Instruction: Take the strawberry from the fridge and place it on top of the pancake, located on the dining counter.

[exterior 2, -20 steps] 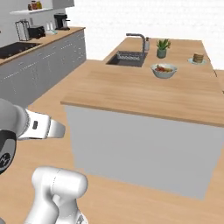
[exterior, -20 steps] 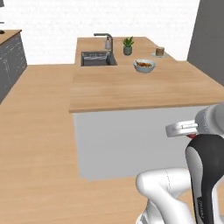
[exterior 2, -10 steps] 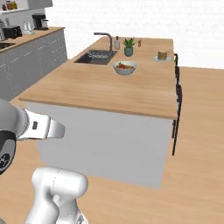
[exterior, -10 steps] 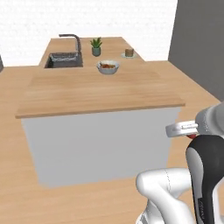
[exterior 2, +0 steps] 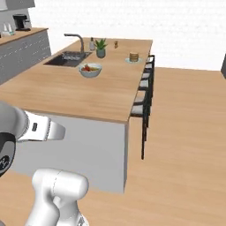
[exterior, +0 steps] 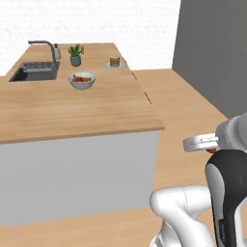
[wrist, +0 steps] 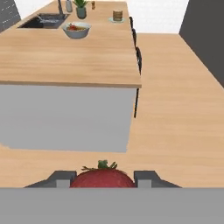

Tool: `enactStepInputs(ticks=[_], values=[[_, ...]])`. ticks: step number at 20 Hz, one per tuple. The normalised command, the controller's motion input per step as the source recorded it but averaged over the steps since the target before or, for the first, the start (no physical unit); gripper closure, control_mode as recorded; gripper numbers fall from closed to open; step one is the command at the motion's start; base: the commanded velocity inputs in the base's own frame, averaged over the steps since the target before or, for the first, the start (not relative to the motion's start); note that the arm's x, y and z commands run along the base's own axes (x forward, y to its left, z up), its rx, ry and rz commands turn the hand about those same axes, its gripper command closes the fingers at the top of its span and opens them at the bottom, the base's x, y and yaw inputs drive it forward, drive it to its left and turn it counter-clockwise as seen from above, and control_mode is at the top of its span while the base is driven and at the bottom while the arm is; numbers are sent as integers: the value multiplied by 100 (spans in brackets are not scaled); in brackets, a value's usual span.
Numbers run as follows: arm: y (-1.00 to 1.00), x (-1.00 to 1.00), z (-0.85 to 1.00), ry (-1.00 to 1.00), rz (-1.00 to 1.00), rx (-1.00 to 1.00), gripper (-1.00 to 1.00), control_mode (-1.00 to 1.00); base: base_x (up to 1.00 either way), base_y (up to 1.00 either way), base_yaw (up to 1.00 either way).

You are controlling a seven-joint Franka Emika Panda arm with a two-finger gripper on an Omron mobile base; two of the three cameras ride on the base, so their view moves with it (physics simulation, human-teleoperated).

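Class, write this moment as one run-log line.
phase: carrying | end effector: shut on strawberry | target: pancake on dining counter, far corner

Long light-wood counter [exterior: 82, 108] on a pale grey base, standing on a wood floor [exterior 2: 185, 141].
At its far end lie a dark sink [exterior: 34, 72] with a faucet [exterior: 46, 47], a small potted plant [exterior: 75, 54], a bowl [exterior: 82, 80] of food nearer the middle, and a pancake [exterior: 115, 61] stack on a plate by the right edge.

Dining counter [exterior: 96, 108] top light matt wood, smooth (sides plain grey-white). Sink [exterior: 34, 72] dark, matt. Strawberry [wrist: 103, 179] dull red. Floor [exterior 2: 185, 132] wood-look, matt.
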Motion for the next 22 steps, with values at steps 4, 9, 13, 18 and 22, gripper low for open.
enactStepInputs(ticks=[4, 9, 13, 18, 22], values=[[0, 0, 0, 0, 0, 0, 100, 100, 74, -100, 0], [0, 0, 0, 0, 0, 0, 100, 100, 85, -100, 0], [0, 0, 0, 0, 0, 0, 100, 100, 99, -100, 2], [0, 0, 0, 0, 0, 0, 100, 100, 99, -100, 7], [0, 0, 0, 0, 0, 0, 100, 100, 89, -100, 19]])
